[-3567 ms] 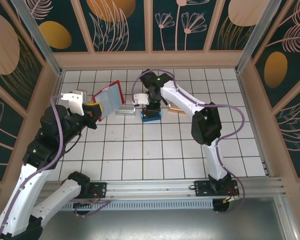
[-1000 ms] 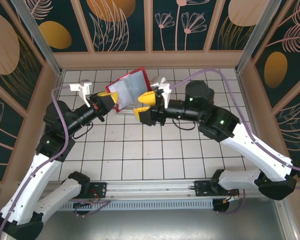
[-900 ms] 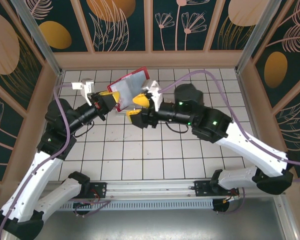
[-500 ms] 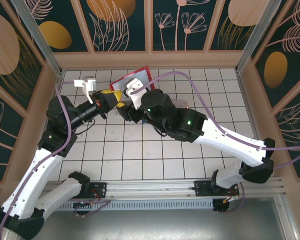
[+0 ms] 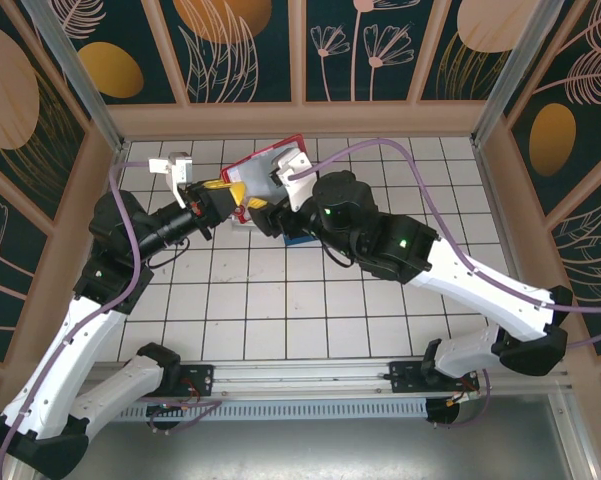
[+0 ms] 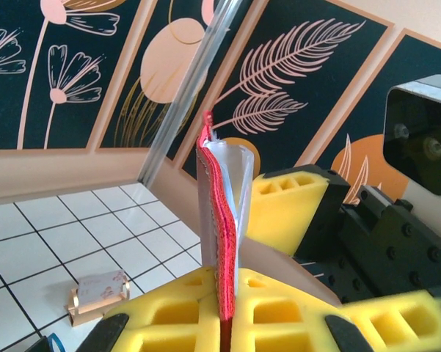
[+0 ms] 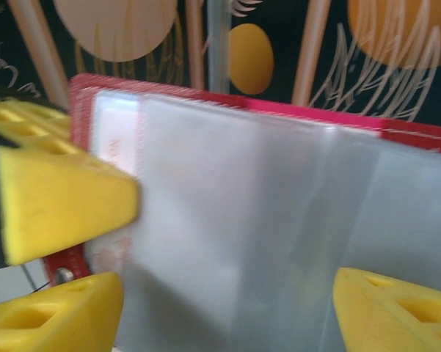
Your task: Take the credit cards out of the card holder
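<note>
The card holder (image 5: 263,160), a red folding wallet, is held up off the floor at the back. My left gripper (image 5: 230,194) is shut on its left edge. In the left wrist view the card holder (image 6: 219,220) stands edge-on, pinched between my yellow pads (image 6: 169,312). My right gripper (image 5: 263,214) is open, right against the wallet's inner face. Its fingers (image 7: 59,315) stand wide apart before the greyish see-through pockets of the card holder (image 7: 249,205). The credit cards are hidden; I cannot make them out through the cloudy plastic.
A copper-coloured block (image 6: 99,293) lies on the tiled floor below the wallet. A blue block (image 5: 302,238) peeks out under the right arm. The wooden back wall (image 5: 300,118) is close behind the wallet.
My right gripper has opened wider and closed in on the wallet's inner face. The left gripper has kept hold of the wallet, raised and nearly still.
</note>
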`<state>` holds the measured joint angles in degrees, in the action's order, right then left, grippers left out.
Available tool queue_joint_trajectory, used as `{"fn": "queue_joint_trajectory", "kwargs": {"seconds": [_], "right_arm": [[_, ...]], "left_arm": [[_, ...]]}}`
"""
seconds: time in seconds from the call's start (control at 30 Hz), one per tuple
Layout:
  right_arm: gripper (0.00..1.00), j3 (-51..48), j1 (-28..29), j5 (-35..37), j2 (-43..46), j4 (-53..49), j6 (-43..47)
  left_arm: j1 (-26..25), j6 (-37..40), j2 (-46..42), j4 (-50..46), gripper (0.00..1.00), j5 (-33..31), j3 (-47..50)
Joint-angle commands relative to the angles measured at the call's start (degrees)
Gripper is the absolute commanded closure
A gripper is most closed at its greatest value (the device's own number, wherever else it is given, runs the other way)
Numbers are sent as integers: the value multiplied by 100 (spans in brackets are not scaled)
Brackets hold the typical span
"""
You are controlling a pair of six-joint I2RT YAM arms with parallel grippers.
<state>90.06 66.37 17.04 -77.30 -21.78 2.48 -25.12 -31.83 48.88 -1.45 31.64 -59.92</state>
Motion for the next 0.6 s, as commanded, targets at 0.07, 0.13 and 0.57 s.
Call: {"fn": "queue_joint_trajectory", "kwargs": {"seconds": [0.07,0.13,0.57], "right_arm": [[23,150,8,-444,-128,87,-37],[22,136,-16,0,-156,35,-75],[23,88,-395,2129,131,-565,-730]], "left_arm": [[-19,-16,7,330,100,176,-204],[-19,-25,-2,339,100,201,-204],[-13,53,-60,239,100,235,-204]]}}
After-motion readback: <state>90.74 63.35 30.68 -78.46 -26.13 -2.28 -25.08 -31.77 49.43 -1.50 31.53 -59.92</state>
